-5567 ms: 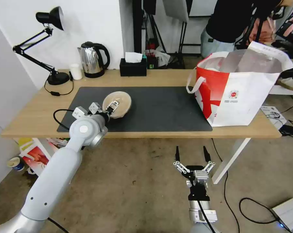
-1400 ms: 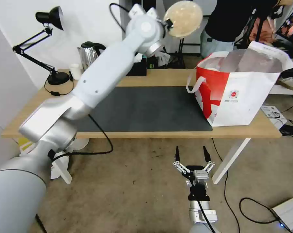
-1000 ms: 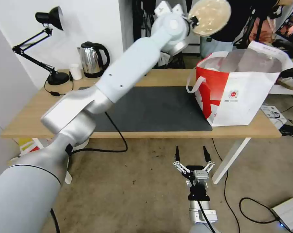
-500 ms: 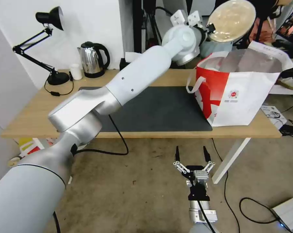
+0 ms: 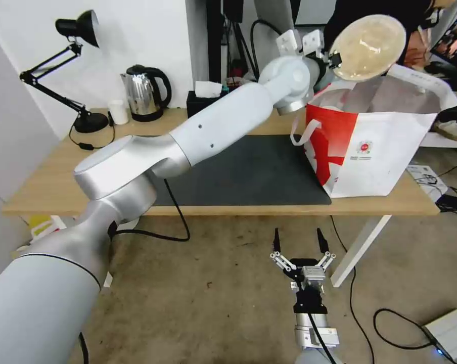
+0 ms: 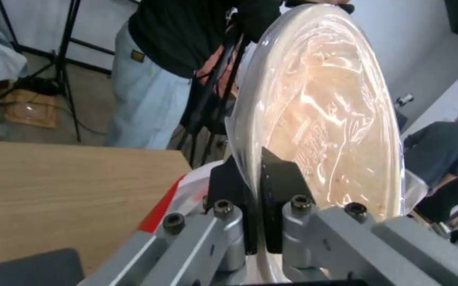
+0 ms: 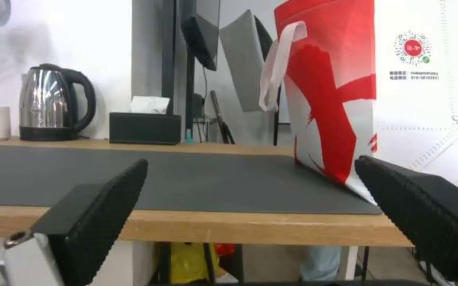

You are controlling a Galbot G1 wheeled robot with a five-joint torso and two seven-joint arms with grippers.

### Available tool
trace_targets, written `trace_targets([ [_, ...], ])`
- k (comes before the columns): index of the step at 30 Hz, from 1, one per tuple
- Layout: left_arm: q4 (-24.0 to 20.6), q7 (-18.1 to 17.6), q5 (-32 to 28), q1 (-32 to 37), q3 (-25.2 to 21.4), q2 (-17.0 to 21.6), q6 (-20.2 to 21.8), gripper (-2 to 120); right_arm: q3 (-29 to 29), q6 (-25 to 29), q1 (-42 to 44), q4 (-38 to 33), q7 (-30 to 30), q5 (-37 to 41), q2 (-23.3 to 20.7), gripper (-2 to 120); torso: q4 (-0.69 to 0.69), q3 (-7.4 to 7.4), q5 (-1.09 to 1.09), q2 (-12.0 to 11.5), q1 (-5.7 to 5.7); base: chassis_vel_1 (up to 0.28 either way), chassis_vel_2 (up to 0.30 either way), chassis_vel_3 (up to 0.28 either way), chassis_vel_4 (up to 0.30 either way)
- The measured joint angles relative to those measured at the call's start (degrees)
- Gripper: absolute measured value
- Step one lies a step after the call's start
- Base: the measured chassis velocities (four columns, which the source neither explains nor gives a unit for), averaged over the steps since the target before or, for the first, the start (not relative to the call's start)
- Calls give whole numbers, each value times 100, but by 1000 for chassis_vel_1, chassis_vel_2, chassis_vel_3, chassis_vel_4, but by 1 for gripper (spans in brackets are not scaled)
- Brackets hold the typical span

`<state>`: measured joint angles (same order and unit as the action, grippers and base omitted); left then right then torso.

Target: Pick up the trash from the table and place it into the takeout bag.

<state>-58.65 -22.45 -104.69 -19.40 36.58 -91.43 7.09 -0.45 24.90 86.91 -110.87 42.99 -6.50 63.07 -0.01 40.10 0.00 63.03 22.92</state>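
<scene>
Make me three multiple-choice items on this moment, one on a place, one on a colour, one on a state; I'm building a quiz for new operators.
1. Where is the beige plastic-wrapped bowl?
A. Flat on the dark grey mat
B. Held in the air above the takeout bag's open top
C. On the floor beside the table

2. What colour is the side panel of the takeout bag?
A. Red
B. Green
C. Blue

3. How do the jaws of the right gripper stand?
A. Shut on the kettle
B. Shut on the bag's strap
C. Open, holding nothing

Answers:
1 B: the left gripper pinches the bowl's rim, tilted on edge, above the bag's mouth.
2 A: the panel facing the mat is red.
3 C: the jaws are spread apart, low in front of the table.
</scene>
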Motion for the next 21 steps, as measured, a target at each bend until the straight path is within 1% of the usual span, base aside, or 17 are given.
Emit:
trace_targets([
  [9,144,106,119,65,245,7,-65,1,0,0,0,0,0,0,0,100,1,0,0,0,0,0,0,0,0],
  [21,320,139,326,162,604,7,-148,1,0,0,0,0,0,0,0,100,0,0,0,0,0,0,0,0,0],
])
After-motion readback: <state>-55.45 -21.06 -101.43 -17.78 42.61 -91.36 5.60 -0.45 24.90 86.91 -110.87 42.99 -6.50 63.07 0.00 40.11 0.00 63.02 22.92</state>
